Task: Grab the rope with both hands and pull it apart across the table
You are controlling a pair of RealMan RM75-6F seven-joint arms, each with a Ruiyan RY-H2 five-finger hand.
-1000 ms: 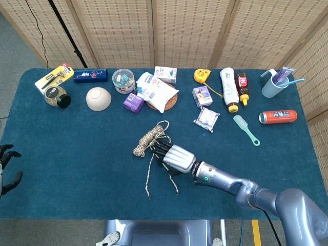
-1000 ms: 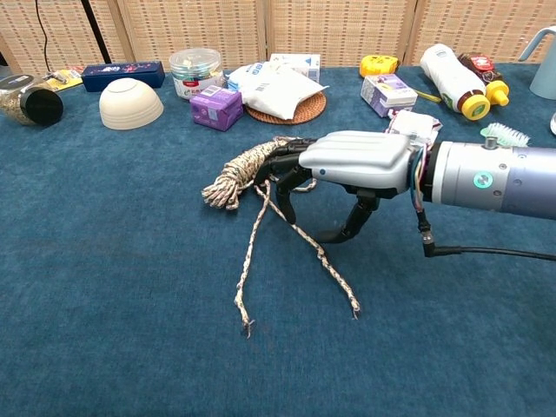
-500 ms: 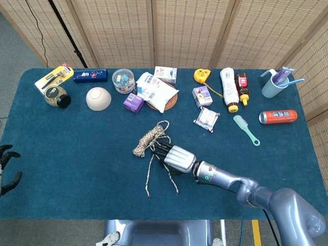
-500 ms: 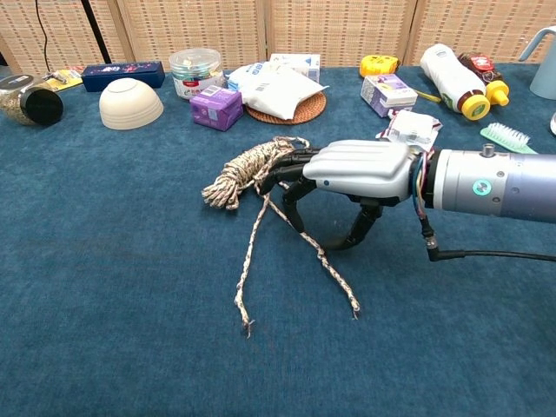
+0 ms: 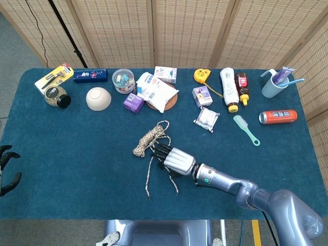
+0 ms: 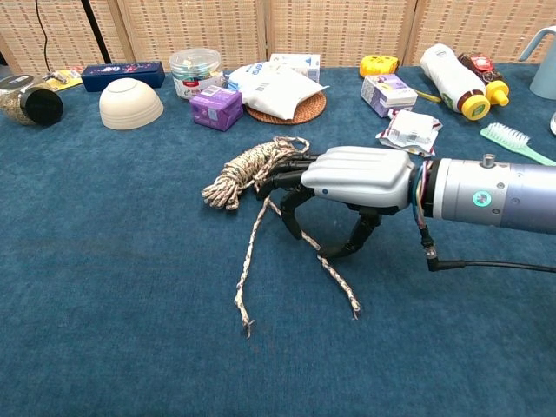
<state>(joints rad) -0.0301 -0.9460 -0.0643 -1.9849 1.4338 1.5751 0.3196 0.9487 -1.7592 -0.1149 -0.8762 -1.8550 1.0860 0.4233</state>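
- The rope [image 6: 248,169] looks like rough twisted fibre, beige with dark specks, matt.
- The right hand [image 6: 347,178] has a smooth silver-grey shell with a soft shine; its fingers [image 6: 287,165] are black and look like plastic.
- The table [image 6: 113,287] is covered with dark blue cloth, matt and a little fuzzy.
- The bowl [image 6: 130,102] is cream, smooth, with low gloss.
- The screen [image 5: 154,31] behind is woven cane in wooden frames.

A beige-and-brown speckled rope [image 6: 248,168] lies on the dark teal table [image 6: 104,261] at the right hand's black fingers.
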